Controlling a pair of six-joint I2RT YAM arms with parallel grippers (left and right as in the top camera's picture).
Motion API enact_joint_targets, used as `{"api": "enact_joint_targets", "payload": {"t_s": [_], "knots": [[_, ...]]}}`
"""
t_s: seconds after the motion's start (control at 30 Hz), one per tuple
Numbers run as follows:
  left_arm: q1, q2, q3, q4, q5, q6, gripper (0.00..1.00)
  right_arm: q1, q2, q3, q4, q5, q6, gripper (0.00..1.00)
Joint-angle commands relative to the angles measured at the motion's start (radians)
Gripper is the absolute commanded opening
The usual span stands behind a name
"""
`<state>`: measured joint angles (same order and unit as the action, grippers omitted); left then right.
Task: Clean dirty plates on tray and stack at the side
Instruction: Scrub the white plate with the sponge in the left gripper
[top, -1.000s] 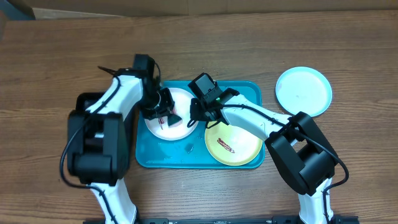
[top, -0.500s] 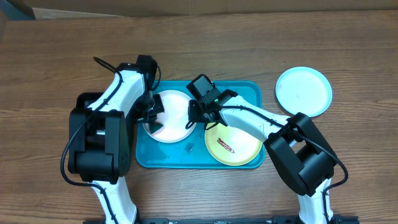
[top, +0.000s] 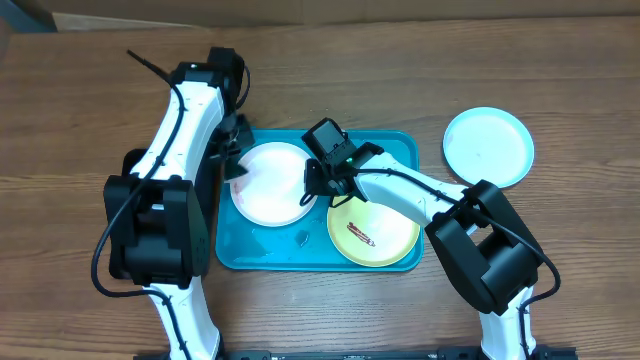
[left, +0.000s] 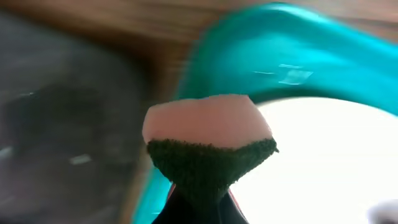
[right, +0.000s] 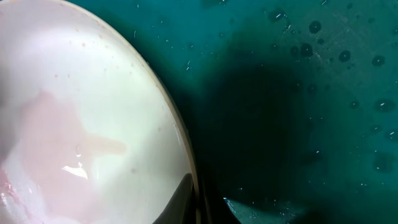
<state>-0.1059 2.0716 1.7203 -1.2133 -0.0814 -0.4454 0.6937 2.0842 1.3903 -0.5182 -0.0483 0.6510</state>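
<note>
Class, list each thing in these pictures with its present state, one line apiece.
white plate: on the tray, wet pinkish film
yellow-green plate: on the tray, brown-red smear
light blue plate: off the tray, looks clean
sponge: held by left gripper
right gripper: jaws astride white plate's rim, grip unclear

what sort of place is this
Probably a robotics lab bench, not a kitchen: two robot arms at a wooden table, a turquoise tray of smeared plates, a sponge in the left gripper.
</note>
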Motion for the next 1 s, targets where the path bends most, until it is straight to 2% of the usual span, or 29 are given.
{"api": "enact_joint_targets", "payload": {"t_s": [0.0,0.13,0.33,0.5,0.73,0.83,0.97], "knots": [[-0.021,0.014,0.003,0.037,0.330,0.119,0.04,-0.010,0.006,-0.010,-0.006,0.048,0.003,0.04],[-0.042,0.018,-0.050,0.108,0.413,0.117,0.04,-0.010,0.006,-0.010,-0.007,0.048,0.003,0.04],[-0.080,0.018,-0.192,0.228,0.389,0.116,0.04,-0.010,0.006,-0.010,-0.009,0.048,0.003,0.04],[-0.070,0.018,-0.230,0.217,0.196,0.072,0.04,-0.010,0.006,-0.010,-0.012,0.048,0.003,0.04],[-0.014,0.018,-0.229,0.119,-0.171,-0.002,0.04,-0.010,0.006,-0.010,-0.014,0.048,0.003,0.04],[0.015,0.018,-0.212,0.086,-0.235,-0.005,0.04,-0.010,0.006,-0.010,-0.019,0.048,-0.001,0.04],[0.041,0.017,-0.134,0.013,-0.238,-0.005,0.04,-0.010,0.006,-0.010,-0.023,0.048,-0.031,0.04]]}}
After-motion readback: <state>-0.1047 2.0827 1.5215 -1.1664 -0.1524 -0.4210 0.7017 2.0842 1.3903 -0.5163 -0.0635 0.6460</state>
